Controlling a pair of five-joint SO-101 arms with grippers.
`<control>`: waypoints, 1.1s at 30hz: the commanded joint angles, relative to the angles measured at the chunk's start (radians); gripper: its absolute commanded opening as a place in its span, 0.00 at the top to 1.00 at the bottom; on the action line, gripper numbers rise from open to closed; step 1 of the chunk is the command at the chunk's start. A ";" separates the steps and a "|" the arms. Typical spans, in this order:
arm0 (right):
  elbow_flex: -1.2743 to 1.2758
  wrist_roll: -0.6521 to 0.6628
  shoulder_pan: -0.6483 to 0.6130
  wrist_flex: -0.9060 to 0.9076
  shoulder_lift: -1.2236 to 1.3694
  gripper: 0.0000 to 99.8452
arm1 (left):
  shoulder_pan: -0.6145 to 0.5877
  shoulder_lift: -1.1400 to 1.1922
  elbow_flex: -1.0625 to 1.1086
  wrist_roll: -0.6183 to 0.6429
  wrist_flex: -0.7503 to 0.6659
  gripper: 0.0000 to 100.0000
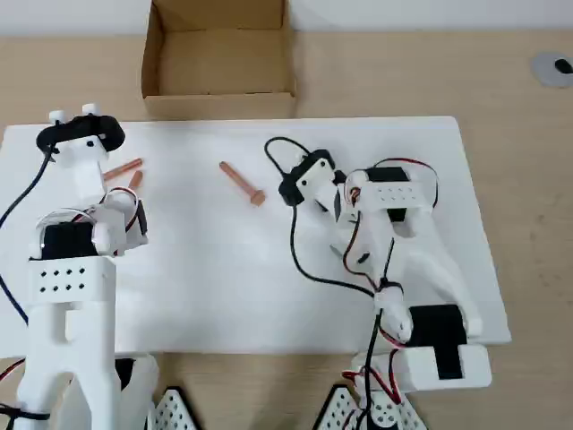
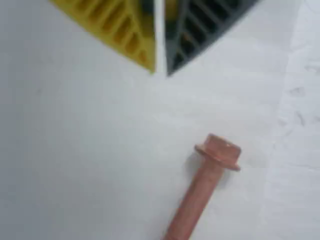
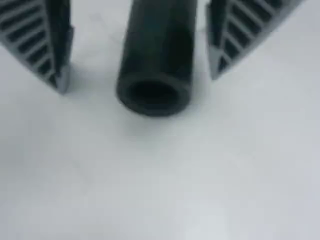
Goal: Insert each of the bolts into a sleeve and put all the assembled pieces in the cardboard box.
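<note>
My right fingers [image 3: 40,35] straddle the sleeve [image 3: 155,75], apart; left fingers [image 2: 115,30] together, bolt [image 2: 205,185] at their five o'clock, so next I'd clamp the sleeve.

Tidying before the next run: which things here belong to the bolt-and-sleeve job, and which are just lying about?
Job: bolts, black sleeve, cardboard box.
Lying about: grey disc at the table's far edge.
</note>
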 commanded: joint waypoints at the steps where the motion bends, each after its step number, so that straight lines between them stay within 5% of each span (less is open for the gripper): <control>1: -0.070 -0.021 0.010 0.032 0.001 0.77 | -0.008 -0.028 -0.009 -0.006 0.002 0.98; 13: -0.024 -0.049 0.002 0.109 -0.257 0.77 | -0.003 -0.028 -0.009 -0.008 0.002 0.98; 33: 0.070 -0.044 0.008 -0.012 -0.048 0.77 | -0.008 -0.027 -0.009 -0.006 0.002 0.98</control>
